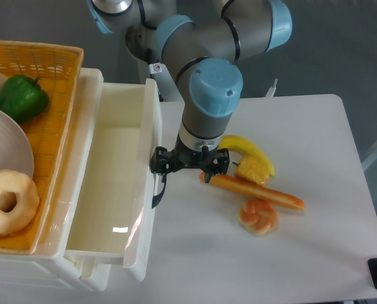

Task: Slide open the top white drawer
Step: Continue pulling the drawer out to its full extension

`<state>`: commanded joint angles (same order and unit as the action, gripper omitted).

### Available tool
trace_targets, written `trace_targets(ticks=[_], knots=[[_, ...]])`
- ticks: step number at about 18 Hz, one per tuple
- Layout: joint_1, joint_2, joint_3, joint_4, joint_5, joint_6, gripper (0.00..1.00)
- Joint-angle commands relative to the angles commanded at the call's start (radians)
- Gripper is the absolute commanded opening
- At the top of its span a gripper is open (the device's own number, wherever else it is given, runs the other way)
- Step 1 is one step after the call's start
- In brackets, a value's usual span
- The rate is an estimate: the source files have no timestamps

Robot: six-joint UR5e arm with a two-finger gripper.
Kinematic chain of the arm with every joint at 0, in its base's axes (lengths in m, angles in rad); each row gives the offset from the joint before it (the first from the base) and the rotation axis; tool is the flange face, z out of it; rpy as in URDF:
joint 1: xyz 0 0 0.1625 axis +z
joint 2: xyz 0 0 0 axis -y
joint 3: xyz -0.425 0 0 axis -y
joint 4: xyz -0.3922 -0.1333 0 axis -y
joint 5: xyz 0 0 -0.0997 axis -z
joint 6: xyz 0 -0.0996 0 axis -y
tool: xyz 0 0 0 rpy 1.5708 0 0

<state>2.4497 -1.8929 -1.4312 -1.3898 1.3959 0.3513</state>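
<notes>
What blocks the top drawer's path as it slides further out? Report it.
Nothing visible does. The gripper sits at the black handle of the top drawer. The table in front of the panel is bare; the banana and bread stick lie beyond the gripper.

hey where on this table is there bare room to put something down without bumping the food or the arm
The table is bare along its near edge, below the croissant, and along the right side past the banana. The far strip behind the banana is open too. It is crowded around the hot dog and corn, where the end effector sits at the top white drawer.
</notes>
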Motion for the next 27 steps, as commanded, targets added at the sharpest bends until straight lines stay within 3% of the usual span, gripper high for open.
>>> trace_targets(ticks=[13,16,27], knots=[[-0.001,-0.011,-0.008,-0.005,-0.041,0.003,1.00],[-0.003,-0.011,0.003,-0.002,-0.041,0.087,1.00],[-0.003,-0.021,0.021,0.002,-0.041,0.153,1.00]])
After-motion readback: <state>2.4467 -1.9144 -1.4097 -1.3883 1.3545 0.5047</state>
